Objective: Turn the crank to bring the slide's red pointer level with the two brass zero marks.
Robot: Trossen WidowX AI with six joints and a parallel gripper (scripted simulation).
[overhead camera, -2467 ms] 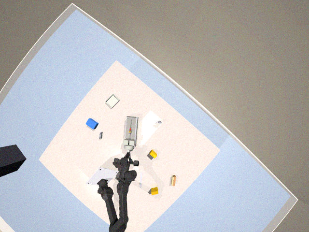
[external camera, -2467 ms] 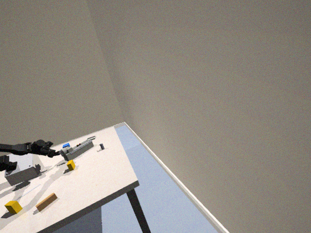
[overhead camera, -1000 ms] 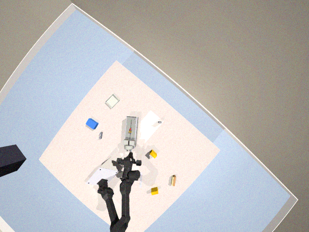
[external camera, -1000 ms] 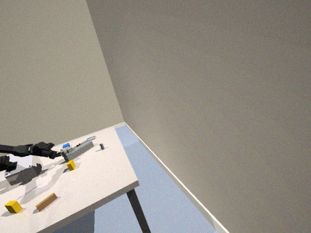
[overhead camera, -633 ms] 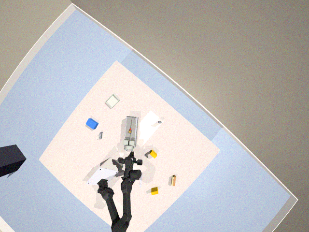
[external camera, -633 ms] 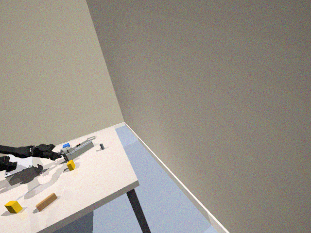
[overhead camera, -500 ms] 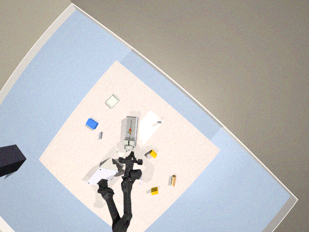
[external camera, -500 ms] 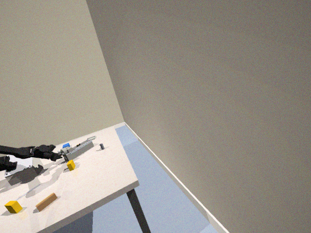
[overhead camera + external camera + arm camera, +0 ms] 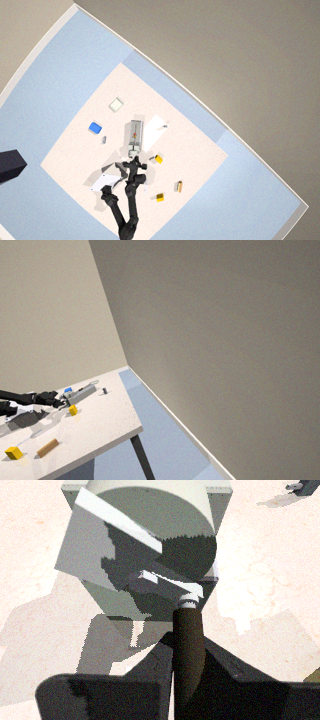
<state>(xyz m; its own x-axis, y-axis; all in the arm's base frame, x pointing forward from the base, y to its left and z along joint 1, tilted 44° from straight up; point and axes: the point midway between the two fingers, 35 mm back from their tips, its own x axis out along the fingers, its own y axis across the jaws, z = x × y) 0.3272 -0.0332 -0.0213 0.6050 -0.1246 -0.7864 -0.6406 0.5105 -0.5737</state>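
Note:
The machine is a long grey slide (image 9: 138, 130) (image 9: 86, 394) with a pale grey-green housing (image 9: 133, 147) (image 9: 150, 497) at its near end. The small red pointer (image 9: 134, 133) shows on the slide beside the brass marks (image 9: 134, 136); the view is too small to tell whether they are level. The pointer is out of the wrist view. A pale crank arm (image 9: 175, 584) stands in front of the housing and bears a dark brown handle (image 9: 189, 630). My gripper (image 9: 136, 157) (image 9: 63, 403) (image 9: 182, 637) is shut on the handle; the fingers hide its lower part.
A grey box with a white top (image 9: 105, 181) stands left of the arm. A yellow block (image 9: 158, 159) (image 9: 73, 409) lies right of the housing. Another yellow block (image 9: 160, 197) (image 9: 14, 453) and a brown bar (image 9: 180, 186) (image 9: 48, 447) lie farther right. A blue block (image 9: 95, 128) and pale tray (image 9: 116, 104) lie left.

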